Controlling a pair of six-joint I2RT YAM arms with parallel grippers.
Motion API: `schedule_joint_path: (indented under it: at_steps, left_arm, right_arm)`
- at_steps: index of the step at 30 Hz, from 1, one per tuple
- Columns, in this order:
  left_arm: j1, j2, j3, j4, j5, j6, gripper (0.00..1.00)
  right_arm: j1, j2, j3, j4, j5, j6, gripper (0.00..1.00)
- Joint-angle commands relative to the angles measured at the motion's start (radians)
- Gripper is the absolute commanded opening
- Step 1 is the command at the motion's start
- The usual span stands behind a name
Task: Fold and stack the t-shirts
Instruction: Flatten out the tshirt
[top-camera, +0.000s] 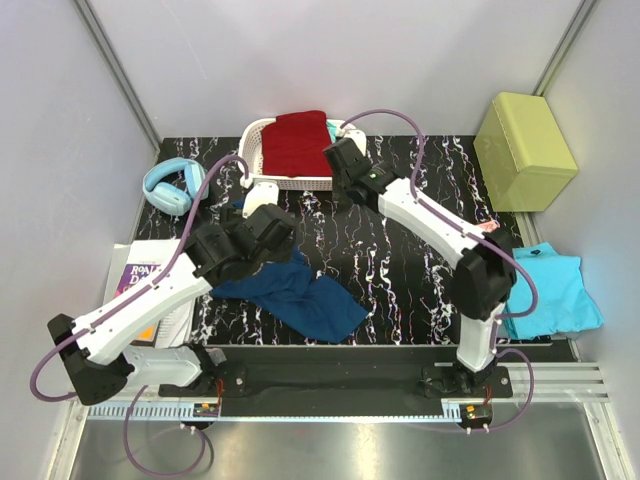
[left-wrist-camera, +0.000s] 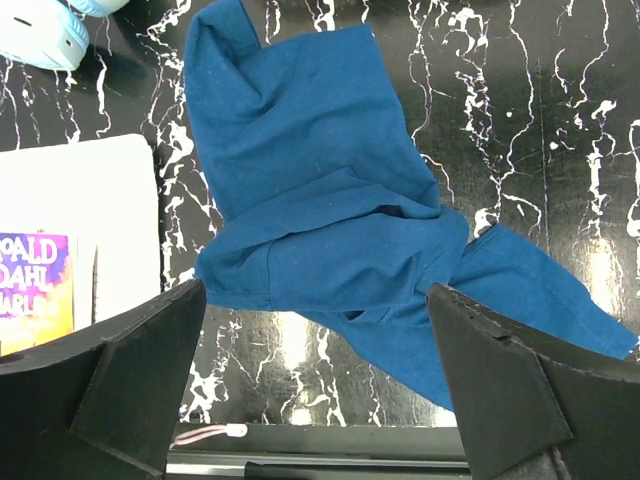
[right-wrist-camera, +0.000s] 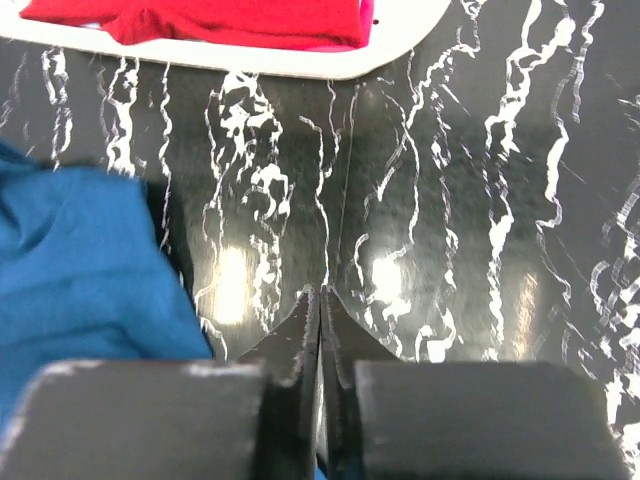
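Left tool (left-wrist-camera: 315, 295) gaped over the crumpled blue cloth t-shirt (left-wrist-camera: 320, 200), right tool (right-wrist-camera: 320, 295) closed and empty; the turquoise t-shirt looked folded.

Black tabletop (top-camera: 400, 275) with white marble veining; crumpled plain blue cloth t-shirt (top-camera: 300, 295), 7 o'clock; dark red cloth t-shirt (top-camera: 296, 142), 12 o'clock; turquoise cloth t-shirt (top-camera: 552, 292), 4 o'clock; lime-green box (top-camera: 525, 135), 2 o'clock.
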Motion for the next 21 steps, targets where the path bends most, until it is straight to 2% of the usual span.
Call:
schedule_joint_path:
  at_steps: [1, 8, 13, 16, 20, 21]
  left_arm:
    - [0.003, -0.009, -0.013, 0.023, 0.019, -0.051, 0.99]
    - [0.003, -0.035, -0.061, -0.003, 0.002, -0.079, 0.99]
    - [0.003, -0.033, -0.081, -0.018, 0.011, -0.082, 0.99]
    - [0.003, -0.023, -0.087, -0.021, 0.018, -0.077, 0.99]
    - [0.003, -0.004, -0.084, -0.026, 0.028, -0.068, 0.99]
    - [0.003, -0.001, -0.084, -0.028, 0.03, -0.066, 0.99]
  right_arm:
    - [-0.033, 0.106, 0.096, 0.039, -0.065, -0.027, 0.0]
    - [-0.081, 0.26, 0.188, 0.036, -0.143, -0.023, 0.0]
    - [-0.124, 0.383, 0.347, -0.012, -0.168, -0.019, 0.0]
    - [-0.138, 0.47, 0.47, -0.053, -0.193, -0.03, 0.0]
    - [-0.15, 0.646, 0.79, -0.197, -0.222, -0.039, 0.0]
    - [-0.151, 0.67, 0.803, -0.202, -0.225, -0.033, 0.0]
